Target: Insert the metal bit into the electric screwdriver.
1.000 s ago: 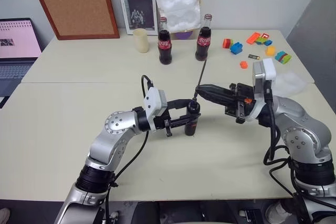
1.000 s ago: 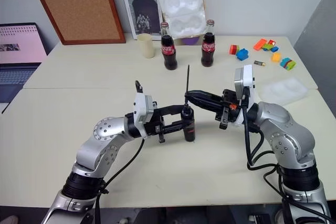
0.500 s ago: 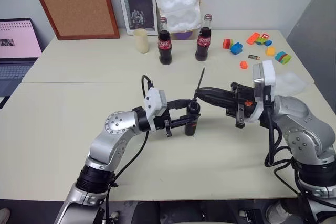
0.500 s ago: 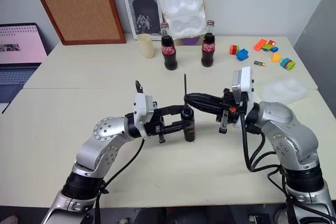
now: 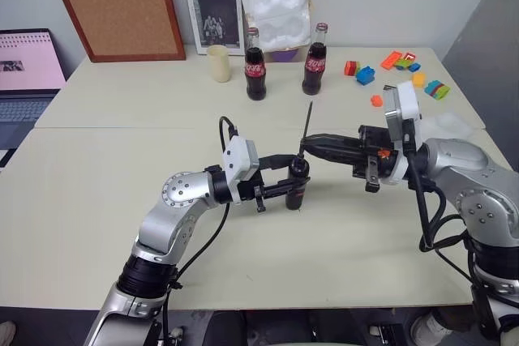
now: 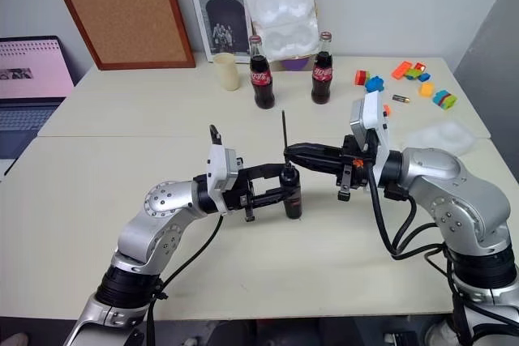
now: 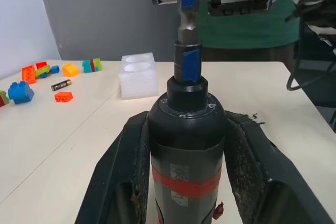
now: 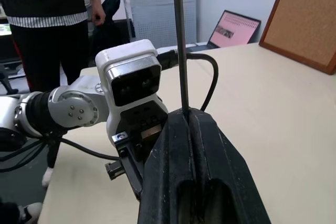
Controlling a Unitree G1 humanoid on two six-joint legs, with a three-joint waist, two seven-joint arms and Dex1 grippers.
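Note:
My left gripper (image 5: 293, 181) is shut on the electric screwdriver (image 5: 297, 184), a dark body with a red band (image 7: 186, 184), held upright just above the table's middle. Its fingers (image 7: 118, 171) clamp both sides of the body. My right gripper (image 5: 306, 148) reaches in from the right, shut on the metal bit (image 5: 307, 126), a thin dark rod standing nearly upright. The bit's lower end (image 7: 187, 3) meets the blue-taped chuck (image 7: 187, 62) on top of the screwdriver. In the right wrist view the bit (image 8: 180, 51) rises from between the closed fingers (image 8: 173, 171).
Two cola bottles (image 5: 255, 74) (image 5: 314, 58) and a cup (image 5: 216, 62) stand at the back. Toy blocks (image 5: 365, 73), a battery (image 6: 401, 98) and a white foam tray (image 6: 442, 131) lie to the right. A laptop (image 5: 24, 70) sits far left. A person (image 8: 47, 19) stands nearby.
The right wrist has turned and its camera housing has risen; the bit has swung from leaning to nearly upright and come slightly lower over the screwdriver's top. The left arm has stayed still.

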